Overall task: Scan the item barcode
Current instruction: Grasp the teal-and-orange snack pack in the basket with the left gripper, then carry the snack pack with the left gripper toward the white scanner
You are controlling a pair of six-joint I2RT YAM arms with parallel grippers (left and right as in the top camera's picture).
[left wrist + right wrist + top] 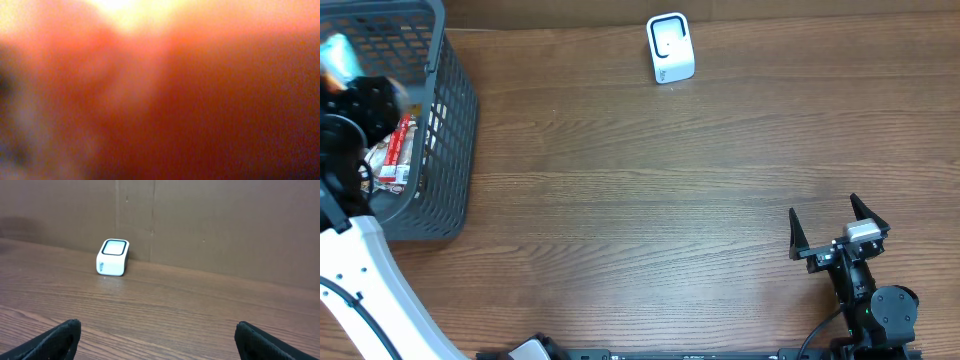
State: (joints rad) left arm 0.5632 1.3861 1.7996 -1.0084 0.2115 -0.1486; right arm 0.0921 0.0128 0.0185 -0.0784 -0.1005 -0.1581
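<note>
A grey mesh basket [455, 130] stands at the far left of the wooden table [650, 200], running off the left edge of the overhead view. Inside it lie red-and-white packets [396, 150], piled against the near wall. How many there are cannot be told, and no barcode is visible on them. The left arm [360, 100] reaches high over the basket from the left edge, its dark wrist above the packets. The left gripper shows only as a blur over the basket, with something turquoise-and-white at it. Its own camera gives only an orange-red blur from something right against the lens, so I cannot tell whether the jaws are spread or closed on a packet.

The white barcode scanner [670, 48] sits upright near the far edge of the table, just in front of a brown back panel [225, 225] and well apart from the basket. In the right wrist view the scanner [113, 257] has its framed window on top, facing upward.

The right gripper [830, 235] rests near the front right corner with its fingers spread wide and nothing between them, pointing toward the far edge. From its own camera the right gripper [159, 342] shows only two dark fingertips [55, 340] at the bottom corners.

Between the basket, the scanner and the right gripper the tabletop is bare wood.
</note>
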